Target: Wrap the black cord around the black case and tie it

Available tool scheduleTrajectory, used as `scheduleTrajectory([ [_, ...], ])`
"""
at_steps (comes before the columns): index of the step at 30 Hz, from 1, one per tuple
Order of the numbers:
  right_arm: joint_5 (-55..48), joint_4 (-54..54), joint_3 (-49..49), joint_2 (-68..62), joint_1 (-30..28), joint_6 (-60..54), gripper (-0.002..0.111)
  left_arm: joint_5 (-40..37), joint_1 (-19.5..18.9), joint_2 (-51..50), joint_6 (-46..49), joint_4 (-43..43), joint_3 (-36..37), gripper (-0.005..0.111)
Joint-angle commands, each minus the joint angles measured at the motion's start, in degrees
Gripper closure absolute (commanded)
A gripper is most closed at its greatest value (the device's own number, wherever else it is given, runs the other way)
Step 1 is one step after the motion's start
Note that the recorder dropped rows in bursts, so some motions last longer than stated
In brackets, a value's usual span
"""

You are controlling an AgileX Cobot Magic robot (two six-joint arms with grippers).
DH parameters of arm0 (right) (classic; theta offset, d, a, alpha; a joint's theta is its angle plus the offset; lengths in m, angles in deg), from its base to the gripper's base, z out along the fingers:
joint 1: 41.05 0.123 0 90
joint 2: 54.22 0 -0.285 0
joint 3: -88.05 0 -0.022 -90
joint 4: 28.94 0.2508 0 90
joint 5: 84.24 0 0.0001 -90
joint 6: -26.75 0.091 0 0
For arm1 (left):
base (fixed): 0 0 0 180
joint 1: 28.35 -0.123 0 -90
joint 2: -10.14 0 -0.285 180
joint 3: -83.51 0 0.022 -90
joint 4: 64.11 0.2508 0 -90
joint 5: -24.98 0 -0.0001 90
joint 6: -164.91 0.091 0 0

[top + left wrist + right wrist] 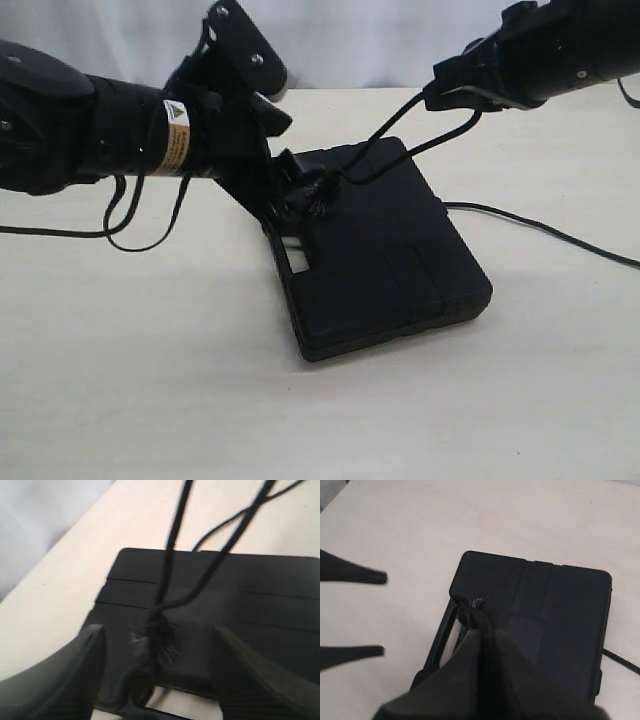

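1. Matte black plastic on a pale desk (150, 400): the black case (390, 260) lies flat, well in from every desk edge I can see. Its handle slot end is turned toward my left tool (157, 645).
2. The black cord (174, 540) has its frayed tuft on top of the case, just beside the handle slot. Two strands climb from the tuft to my right tool (480, 630), and another stretch trails across the desk toward its right edge.
3. My right tool is clamped shut on the cord and hangs above the case's far end. I judge the height is there to keep both strands taut, so whatever is wrapped does not slacken.
4. My left tool stands partly open at the handle end, one finger on each side of the tuft. Neither finger seems to touch the tuft. That placing looks meant to pinch the tuft, or to hold the crossing down while the other end is pulled.
5. The left wrist view is blurred, so I cannot tell whether the cord runs through the slot or whether a knot has formed there.
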Motion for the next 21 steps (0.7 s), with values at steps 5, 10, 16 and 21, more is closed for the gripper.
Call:
scheduleTrajectory([
  [5, -3.19, 1.20, 2.63, 0.32, -0.09, 0.06, 0.104, 2.09, 0.09, -11.37, 3.61, 0.40, -5.57, 0.049],
  [10, -2.30, -0.09, 2.62, 0.32, -0.09, 0.06, 0.104, 1.65, 0.09, -17.65, 11.22, 0.40, -9.74, 0.049],
  [16, -1.66, -0.93, 2.62, 0.32, -0.09, 0.06, 0.104, -0.08, 0.09, -20.36, 12.44, 0.40, -13.30, 0.052],
  [21, -0.99, -0.93, 2.62, 0.32, -0.09, 0.06, 0.104, -0.63, 0.09, -20.48, 12.44, 0.09, -14.57, 0.068],
])
